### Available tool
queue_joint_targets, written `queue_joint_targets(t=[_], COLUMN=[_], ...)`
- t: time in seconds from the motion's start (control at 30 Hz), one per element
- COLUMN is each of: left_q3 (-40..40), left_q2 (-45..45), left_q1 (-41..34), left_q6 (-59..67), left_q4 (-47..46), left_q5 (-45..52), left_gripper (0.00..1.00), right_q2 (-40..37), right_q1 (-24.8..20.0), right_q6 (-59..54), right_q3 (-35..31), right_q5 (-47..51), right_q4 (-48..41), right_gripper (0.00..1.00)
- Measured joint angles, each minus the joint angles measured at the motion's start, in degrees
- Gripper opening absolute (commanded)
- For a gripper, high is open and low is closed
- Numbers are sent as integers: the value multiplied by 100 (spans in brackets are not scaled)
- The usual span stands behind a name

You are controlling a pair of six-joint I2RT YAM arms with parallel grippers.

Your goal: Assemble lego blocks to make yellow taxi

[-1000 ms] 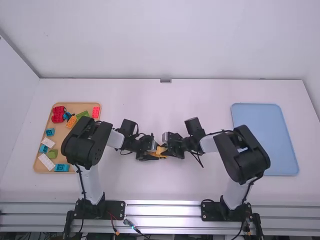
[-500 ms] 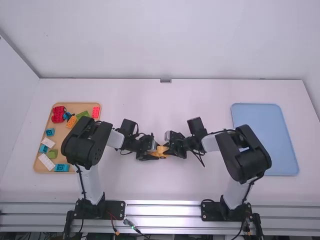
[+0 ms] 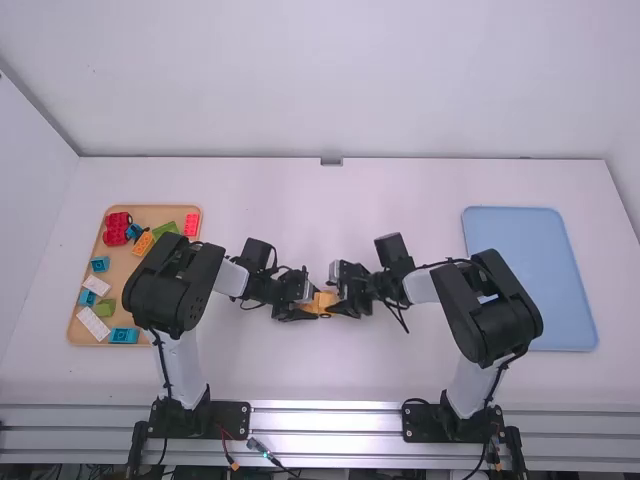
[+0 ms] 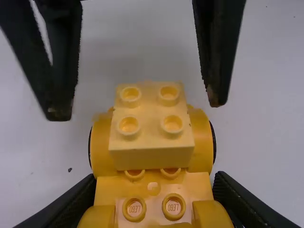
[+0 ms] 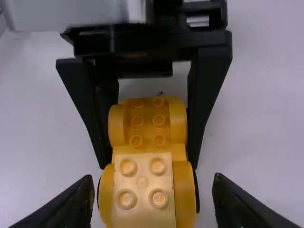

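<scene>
- While the yellow car base [image 4: 107, 192] is near the middle of the white table [image 3: 300, 375], a tan tray [image 3: 122, 264] is well to its left, close to the table's left edge, with red [image 3: 118, 229], blue [image 3: 124, 336], green [image 3: 105, 308], orange [image 3: 143, 243] and white pieces [image 3: 93, 323] in it.
- Just left of the base's middle, the left gripper [image 3: 306, 308] has its fingers closed against both sides of the base, holding it.
- On the base itself, small raised lettering marks two round studs [image 4: 134, 209] in the left wrist view; dark wheels [image 4: 213, 142] edge its sides.
- On the base's right end is a pale yellow four-stud block [image 4: 152, 123]; whether it is pressed fully down, I cannot tell.
- Around that end, the right gripper [image 3: 338, 302] has its fingers spread wider than the block, with a gap at each side and nothing in their hold.
- Well to the right of the base, a blue tray [image 3: 525, 280] lies near the table's right edge, with white tabletop between it and the right arm's wrist.
</scene>
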Motion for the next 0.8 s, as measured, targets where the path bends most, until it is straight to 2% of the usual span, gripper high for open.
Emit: queue_joint_targets(t=[0.13, 0.17, 0.23, 0.27, 0.3, 0.33, 0.6, 0.8], left_q3=[0, 2, 0, 0, 0, 0, 0, 0], left_q2=[-2, -2, -2, -2, 0, 0, -2, -2], left_q1=[0, 0, 0, 0, 0, 0, 0, 0], left_q6=[0, 2, 2, 2, 2, 0, 0, 0], left_q4=[-2, -2, -2, -2, -2, 0, 11, 15], left_q5=[0, 0, 2, 0, 0, 2, -4, -2], left_gripper=[52, 52, 52, 52, 53, 53, 53, 53], right_q2=[0, 0, 0, 0, 0, 0, 0, 0], right_q1=[-17, -59, -127, -195, -249, -297, -433, -407], right_q6=[98, 118, 142, 153, 157, 162, -35, -221], right_q3=[0, 0, 0, 0, 0, 0, 0, 0], right_q5=[-293, -459, -656, -811, -905, -968, -807, -597], right_q4=[352, 450, 527, 553, 535, 501, -293, -413], right_gripper=[67, 55, 40, 19, 5, 0, 0, 0])
